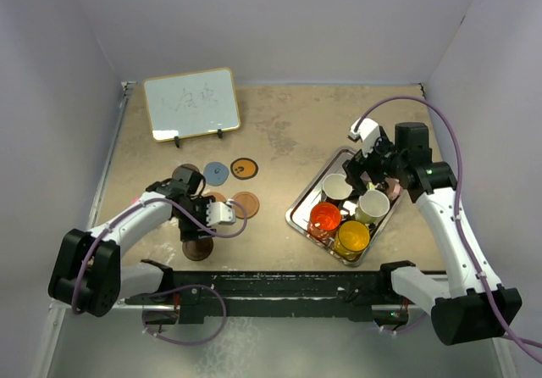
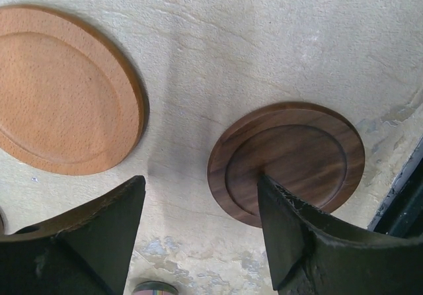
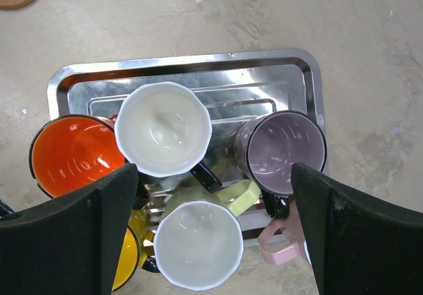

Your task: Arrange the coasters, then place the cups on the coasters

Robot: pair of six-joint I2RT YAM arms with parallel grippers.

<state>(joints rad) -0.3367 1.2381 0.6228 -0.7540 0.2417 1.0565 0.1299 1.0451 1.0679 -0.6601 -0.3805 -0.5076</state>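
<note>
— Coasters?
— Dark brown coaster (image 2: 291,159) flat on counter (image 2: 264,43), tan coaster (image 2: 63,90) near it. Left jaws open just above, gripping nothing.
— Cups?
— Cups (image 3: 163,128) crowded in metal tray (image 3: 198,63); right jaws wide open overhead.

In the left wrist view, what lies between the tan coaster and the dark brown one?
Only bare table; the left wrist view shows nothing else between tan coaster and dark brown coaster.

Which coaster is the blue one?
The blue-grey coaster lies just left of the black-rimmed orange coaster, near the whiteboard. It is the only bluish disc; the others are brown, tan or orange.
</note>
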